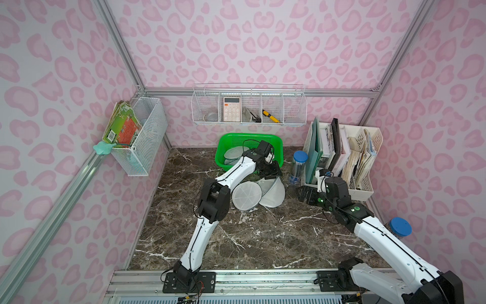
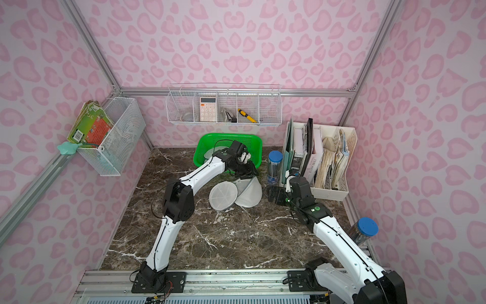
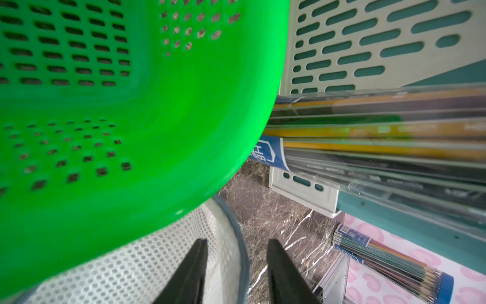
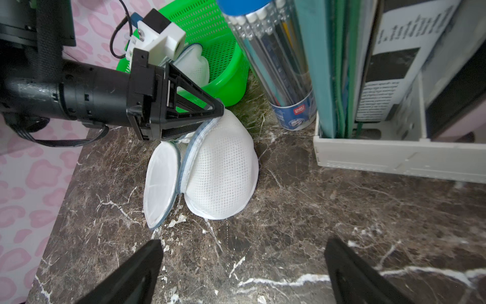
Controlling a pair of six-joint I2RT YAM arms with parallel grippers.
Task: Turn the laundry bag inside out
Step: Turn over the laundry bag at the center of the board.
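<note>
Starting at the near side: the right pincer [image 4: 243,241] is held low over the marble-look table [image 1: 263,237] toward its right edge. Its jaws are spread wide and nothing is in them. It's probably parked clear of the action but aimed at the bag, so it can be brought in as a second grip.

A bit farther in, the laundry bag [image 4: 221,168] is lying on the table past the middle, just in front of the basket. Two round halves can be made out, and they look joined on one side. One is a fairly flat disc of fine white mesh, the other a stiff-looking dome of coarser, holey mesh. Both are edged in grey-blue trim and splayed apart like a clam, which is likely why the rim is being gone for.

The left pincer [image 3: 236,240] is set at the dome's far rim, jaws narrowed with the trim between them. A gap is visible, so a firm clamp can't be claimed.

Behind that, the green basket [image 1: 219,155] is placed at the far edge. It's glossy perforated plastic, and more white mesh is seen inside. Just beside it a clear pencil tube [image 1: 298,165] with a blue cap is stood upright next to the slotted beige file organiser [image 1: 365,189], toward the far right corner.
</note>
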